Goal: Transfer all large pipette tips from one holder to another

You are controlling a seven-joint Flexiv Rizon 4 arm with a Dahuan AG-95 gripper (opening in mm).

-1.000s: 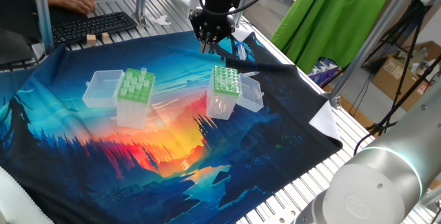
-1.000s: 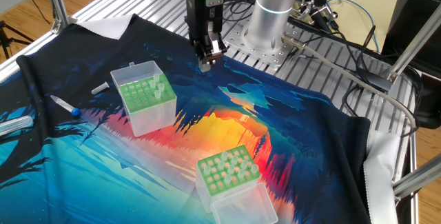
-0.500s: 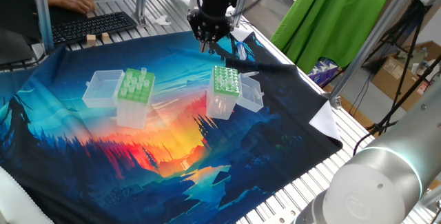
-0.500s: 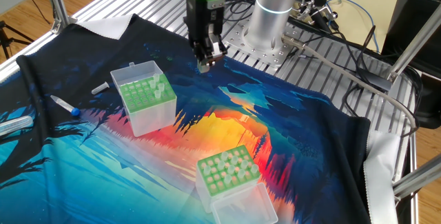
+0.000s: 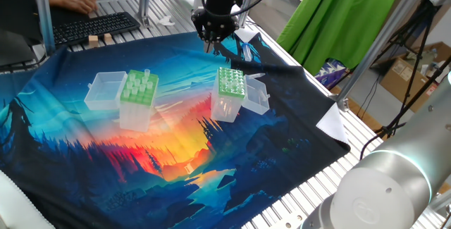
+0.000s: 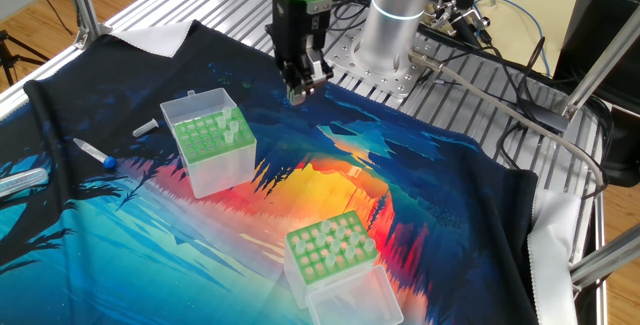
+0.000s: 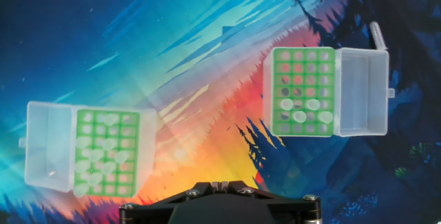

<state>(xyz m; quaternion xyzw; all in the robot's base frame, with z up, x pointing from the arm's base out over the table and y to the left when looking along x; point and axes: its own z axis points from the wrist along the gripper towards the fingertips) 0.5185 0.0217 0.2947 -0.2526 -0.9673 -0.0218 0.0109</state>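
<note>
The wide-holed light-green holder (image 5: 137,96) stands with its lid open and holds many large pipette tips (image 5: 141,81). It also shows in the other fixed view (image 6: 322,255) and at the left of the hand view (image 7: 107,151). The narrower, darker-green holder (image 5: 229,91) stands to its right, lid open. It carries a few tips (image 7: 300,110) at one end, also seen in the other fixed view (image 6: 232,125). My gripper (image 5: 210,47) hangs high over the cloth. Its fingertips sit together at the bottom edge of the hand view (image 7: 220,182), with nothing visible between them.
A blue-capped tube (image 6: 95,152) and a small clear tube (image 6: 146,127) lie on the cloth beside the darker-green holder. A keyboard (image 5: 95,26) and a person's hand are at the far table edge. The robot base (image 6: 400,15) and cables stand behind the cloth.
My gripper has not moved, staying high over the cloth. The boxes and tips have not moved.
</note>
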